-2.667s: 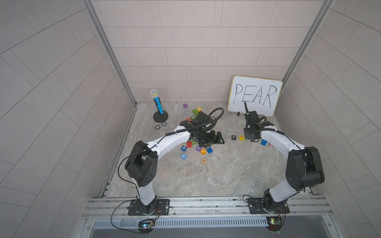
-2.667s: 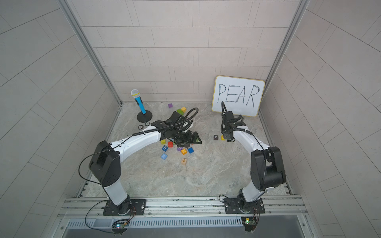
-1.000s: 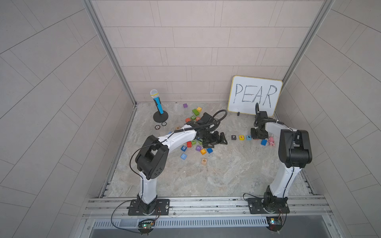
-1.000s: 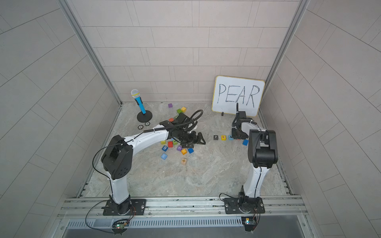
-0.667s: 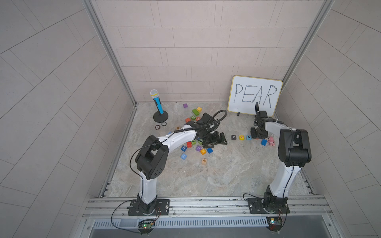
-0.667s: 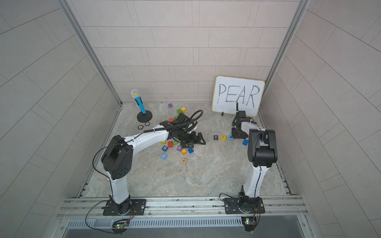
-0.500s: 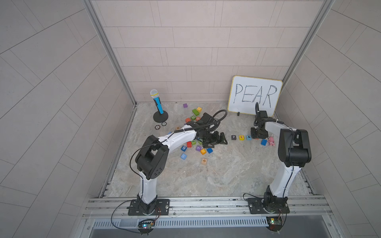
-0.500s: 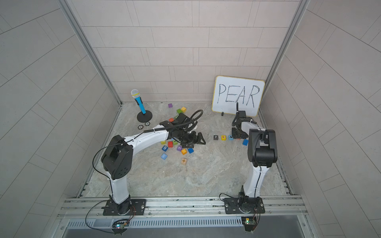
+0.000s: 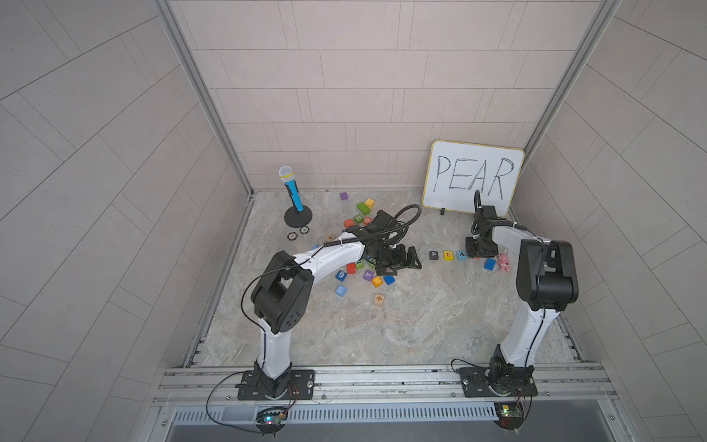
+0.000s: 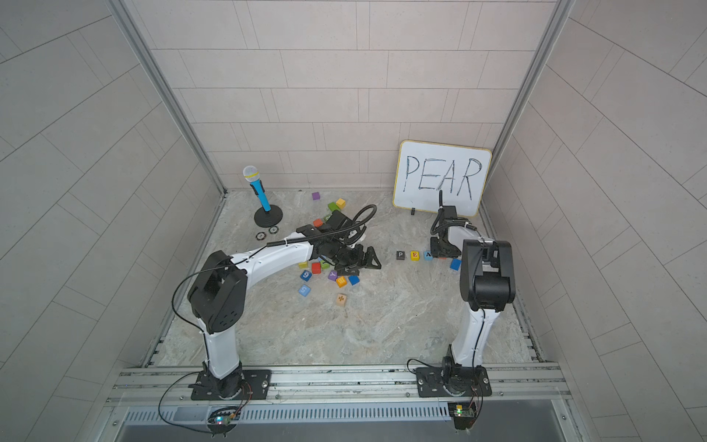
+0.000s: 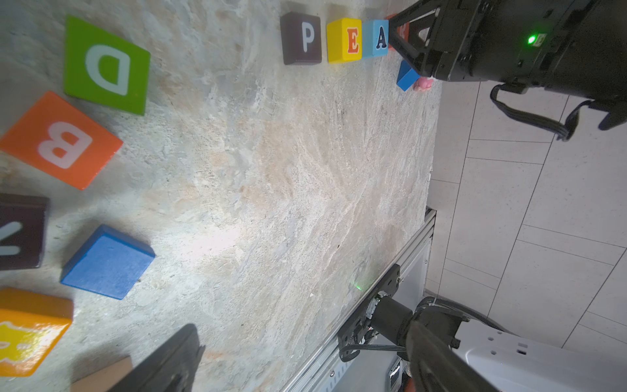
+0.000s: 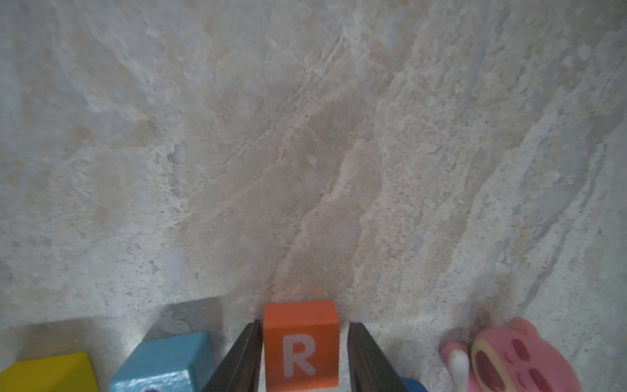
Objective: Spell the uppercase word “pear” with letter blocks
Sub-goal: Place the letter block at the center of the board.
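Board (image 9: 473,174): is leaning on the back wall, showing PEAR in hand lettering.
Row: P block (image 9: 433,255), E block (image 9: 448,255) and A block (image 9: 462,254) are sitting side by side on the floor in front of the board, letters facing up.
R block (image 12: 301,342): is resting on the floor at the row's end, just past the A block, in front of the board; in both top views it is mostly hiding under the gripper.
Right gripper (image 12: 305,327): is pointing down over the R block. Its 2 fingers (image 12: 244,359) are flanking the block, parted narrowly, with a sliver of floor showing on 1 side, so it is not squeezing.
Left gripper (image 9: 401,262): is hanging low, well to the left of the board, jaws gaping wide and holding nothing.
Pile (image 9: 367,268): loose blocks are lying under and around the left gripper, well left of the board.
Pink toy (image 12: 509,356): is lying near the R block, in front of the board's right edge.
Blue block (image 9: 489,263): is sitting just beside the pink toy.
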